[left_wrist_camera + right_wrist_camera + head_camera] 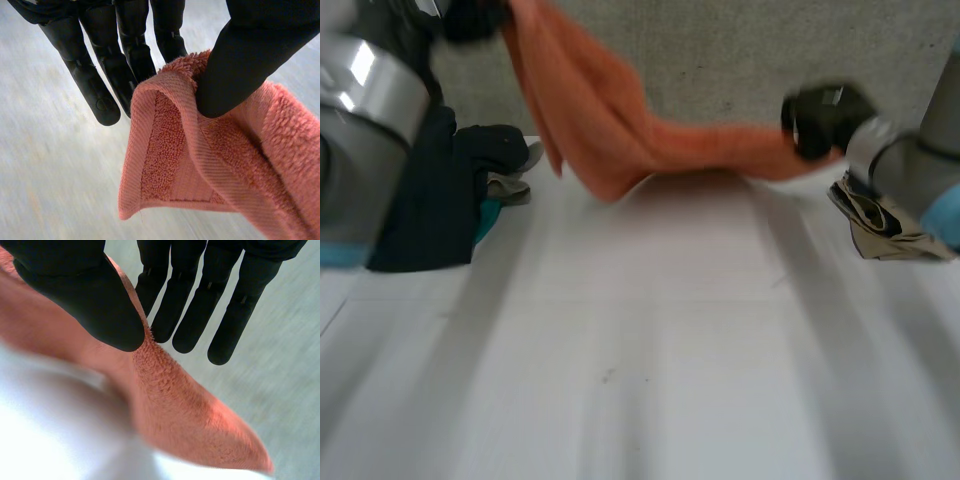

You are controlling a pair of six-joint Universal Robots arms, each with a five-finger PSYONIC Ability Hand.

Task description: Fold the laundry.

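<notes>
1. Towel [610,130], orange terry, hangs in the air between our two hands over the far side of the counter [640,350]. Its middle sags low, and we cannot tell whether it touches the surface.
2. Our left hand [250,55] is raised high and clamps a hemmed corner between the thumb and straight fingers. The corner curls over just below the pinch.
3. Our right hand [85,300] sits lower and pinches the opposite end the same way, with the thumb on one face of the cloth and the fingers behind it.
4. We judge the cloth light, soft and limp. It will drape and swing rather than hold a shape, and the looped pile should not slip in a pinch.
5. The flat woven band along the hem looks like the firmest place to hold, so we favour the corners, which let the cloth spread flat.
6. Dark clothes [440,190] lie at the left and a beige garment [880,225] at the right, so the bare middle suits laying it down.
</notes>
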